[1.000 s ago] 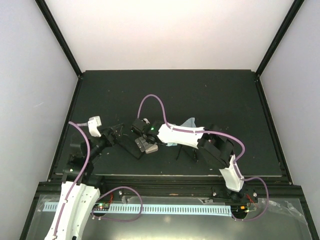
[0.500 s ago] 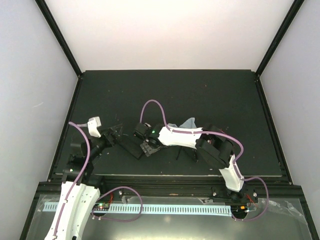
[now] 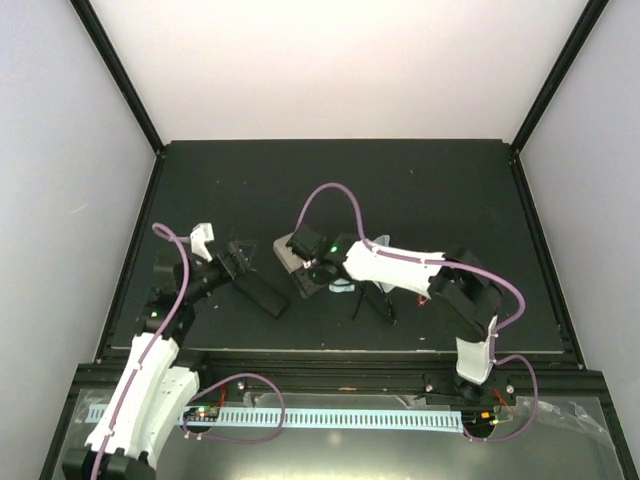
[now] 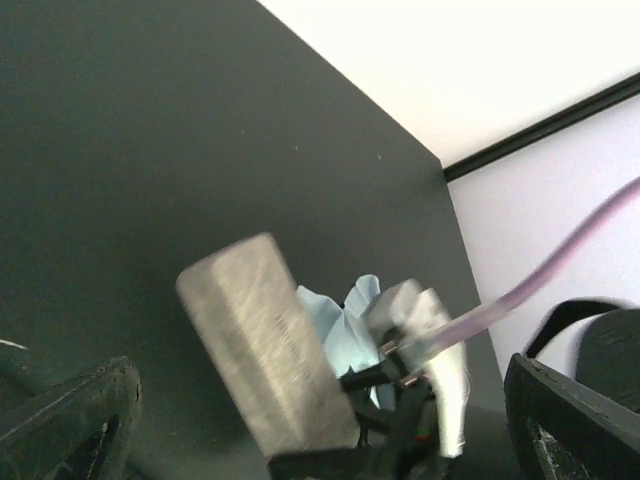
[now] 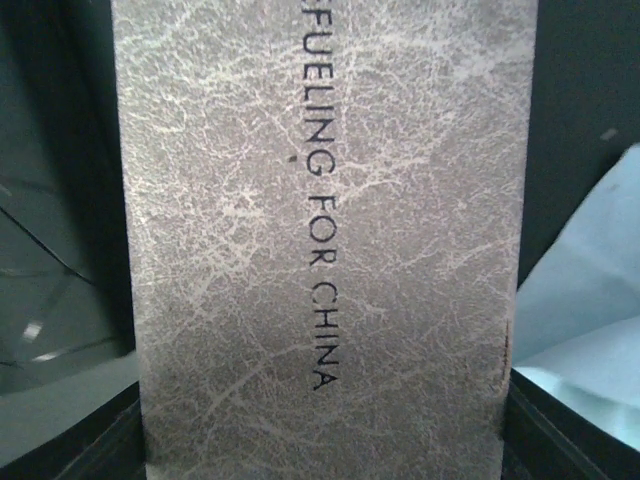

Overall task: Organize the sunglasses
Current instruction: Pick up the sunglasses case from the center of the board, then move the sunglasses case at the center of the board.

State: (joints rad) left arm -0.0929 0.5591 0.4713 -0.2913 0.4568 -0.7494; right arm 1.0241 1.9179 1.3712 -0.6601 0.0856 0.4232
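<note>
A black-framed pair of sunglasses lies on the dark table, under my right forearm. My right gripper reaches left and is shut on one end of a beige oblong case. In the right wrist view the beige case fills the frame between the two fingers of the right gripper. The left wrist view shows the beige case tilted up off the table. My left gripper stands open beside a black oblong case, holding nothing.
A light blue cloth lies crumpled behind my right arm, and the light blue cloth also shows beyond the beige case. The table's black raised rim and white walls enclose the area.
My right gripper has closed on the beige case and carried it away from the front edge, lifting one end. The left arm has shifted slightly forward and right, still open.
</note>
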